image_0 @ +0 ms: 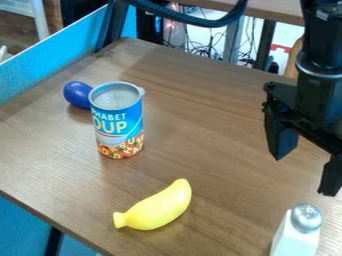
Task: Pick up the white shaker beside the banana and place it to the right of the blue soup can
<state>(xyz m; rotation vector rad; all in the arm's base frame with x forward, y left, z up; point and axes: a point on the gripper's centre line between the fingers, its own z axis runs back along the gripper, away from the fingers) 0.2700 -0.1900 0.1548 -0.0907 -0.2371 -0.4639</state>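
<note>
Wood-grain tabletop (pixel 220 150) carries 4 objects; the gripper (pixel 303 176), 2 fingers spread, holds nothing. Nearest it, camera-side, stands the silver-capped shaker (pixel 298 235); the banana (pixel 157 207), soup can (pixel 119 120) and blue rounded item (pixel 77 94) sit farther off. A low fingertip clipping the cap could topple the shaker.

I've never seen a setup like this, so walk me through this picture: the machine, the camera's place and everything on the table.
The black machine is a robot arm. At its end is a gripper, two fingers that hang over the table's right side. They stand apart, with nothing held between them. The one picture comes from a fixed camera looking down at a slant.

On the wooden table, a soup can stands upright at left, with a smooth blue thing beside it. A yellow banana lies nearer the camera. Nearest the gripper is a white shaker with a silver top, partly cut off at the bottom edge.
</note>
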